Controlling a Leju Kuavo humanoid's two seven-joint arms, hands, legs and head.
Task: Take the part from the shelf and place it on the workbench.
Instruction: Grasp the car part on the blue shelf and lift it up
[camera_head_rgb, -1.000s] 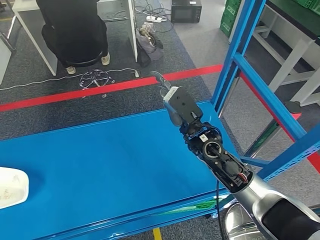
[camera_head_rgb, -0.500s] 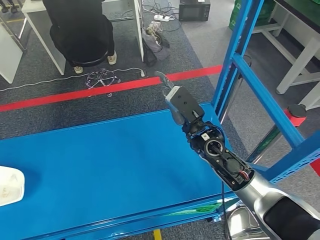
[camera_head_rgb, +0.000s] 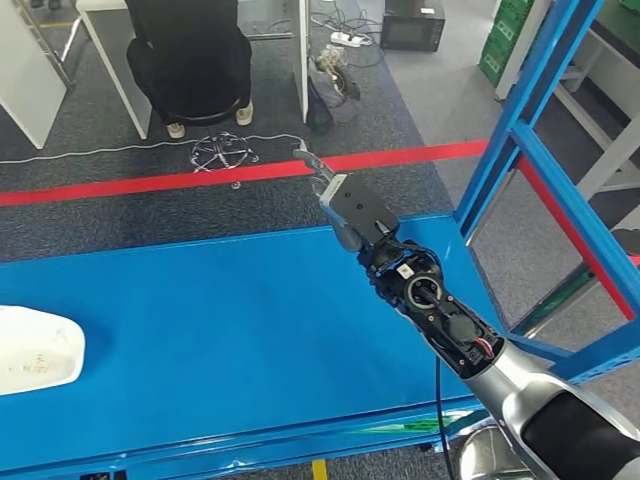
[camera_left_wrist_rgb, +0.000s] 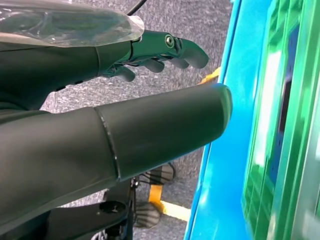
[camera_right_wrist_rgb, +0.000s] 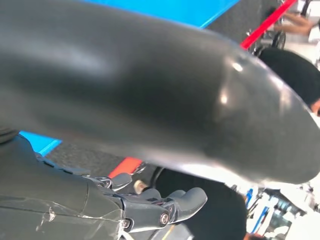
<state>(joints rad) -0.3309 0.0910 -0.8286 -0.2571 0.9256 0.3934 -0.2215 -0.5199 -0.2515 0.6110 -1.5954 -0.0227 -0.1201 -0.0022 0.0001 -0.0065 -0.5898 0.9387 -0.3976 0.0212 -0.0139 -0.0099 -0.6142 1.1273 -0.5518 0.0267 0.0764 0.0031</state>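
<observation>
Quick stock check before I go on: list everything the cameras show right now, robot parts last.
Workbench top: one, blue, across the foreground.
White part: one, at its left end.
Shelf frame: one, blue, on the right.
Floor tape: one red line, beyond the bench.
Seated person: one, in black, at a white desk.
Green crate: one, beside the blue surface, left wrist view.
Right hand: one, grey, over the bench's far edge, holding nothing.
Left hand: one, dark, holding nothing.

High head view; close wrist views.
</observation>
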